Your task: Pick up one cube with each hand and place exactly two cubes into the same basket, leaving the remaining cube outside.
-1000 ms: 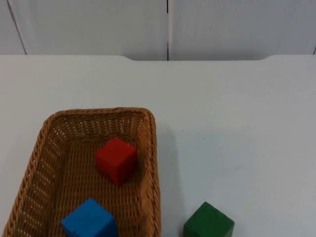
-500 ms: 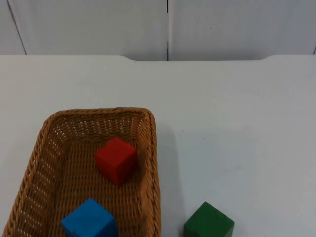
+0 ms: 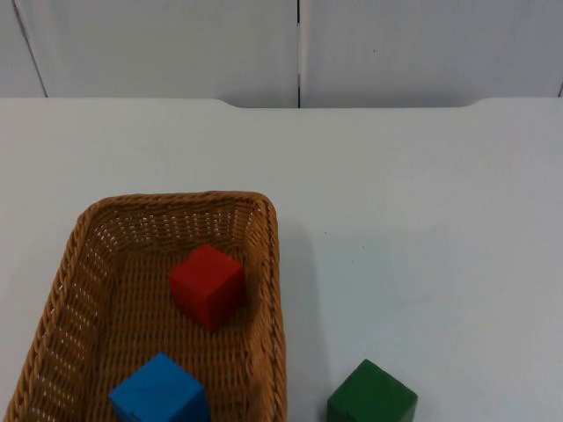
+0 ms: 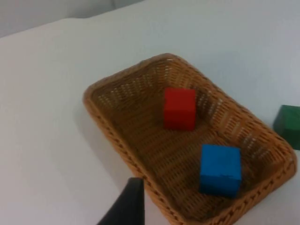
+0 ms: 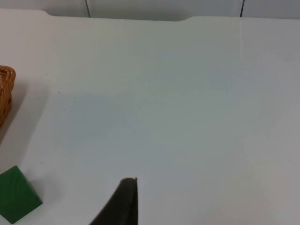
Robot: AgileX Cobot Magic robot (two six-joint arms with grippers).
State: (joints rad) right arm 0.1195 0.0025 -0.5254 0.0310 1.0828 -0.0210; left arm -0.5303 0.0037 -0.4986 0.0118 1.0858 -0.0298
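A brown woven basket (image 3: 275,264) stands at the table's front left. A red cube (image 3: 207,284) and a blue cube (image 3: 160,391) lie inside it, apart from each other. A green cube (image 3: 372,397) sits on the table just right of the basket. In the left wrist view my left gripper (image 4: 129,206) hangs outside the basket (image 4: 123,72), looking onto the red cube (image 4: 179,108), the blue cube (image 4: 220,168) and the green cube (image 4: 288,120). My right gripper (image 5: 123,204) hangs over bare table, well away from the green cube (image 5: 16,193). My left arm is moving; my right arm waits.
White table top stretches behind and to the right of the basket up to the grey partition wall (image 3: 299,48). A corner of the basket (image 5: 5,89) shows in the right wrist view.
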